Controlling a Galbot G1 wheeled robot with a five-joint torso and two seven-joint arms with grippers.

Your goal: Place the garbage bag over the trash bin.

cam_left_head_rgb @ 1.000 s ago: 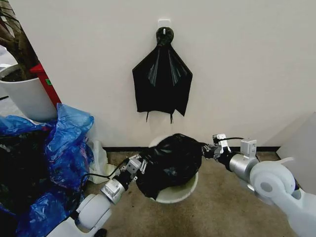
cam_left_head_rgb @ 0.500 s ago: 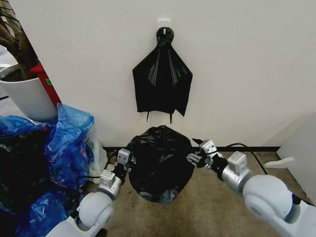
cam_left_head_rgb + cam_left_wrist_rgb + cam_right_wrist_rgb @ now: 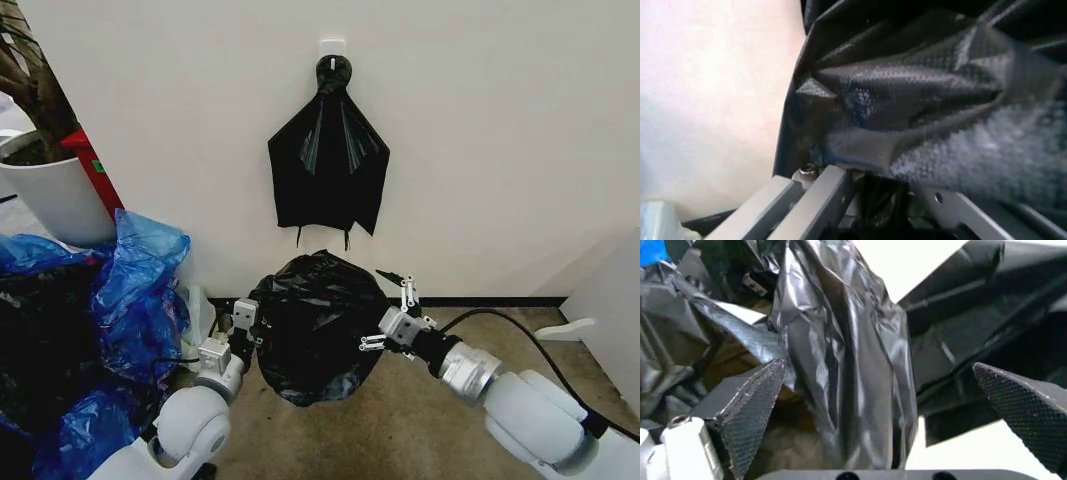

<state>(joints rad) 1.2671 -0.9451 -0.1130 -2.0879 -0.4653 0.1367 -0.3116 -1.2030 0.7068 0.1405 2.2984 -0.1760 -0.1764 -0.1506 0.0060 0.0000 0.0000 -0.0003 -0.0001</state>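
Note:
The garbage bag, black, glossy and wrinkled, bulges in a rounded heap on the floor by the wall. The trash bin is hidden under it. My left gripper is at the bag's left edge and shut on a fold of it; in the left wrist view the crumpled plastic sits pinched at the gripper. My right gripper stands open at the bag's right side. In the right wrist view its fingertips are spread wide, with a loose fold of the bag between them, ungripped.
A fan-shaped black plastic bundle hangs from a wall hook above the bag. Blue plastic bags pile up at the left, beside a white plant pot. A white panel stands at the right. Brown carpet lies in front.
The bag has shifted left and slightly up and now covers the white bin that showed a second ago. Both arms swung left with it. The right gripper has opened and let go.

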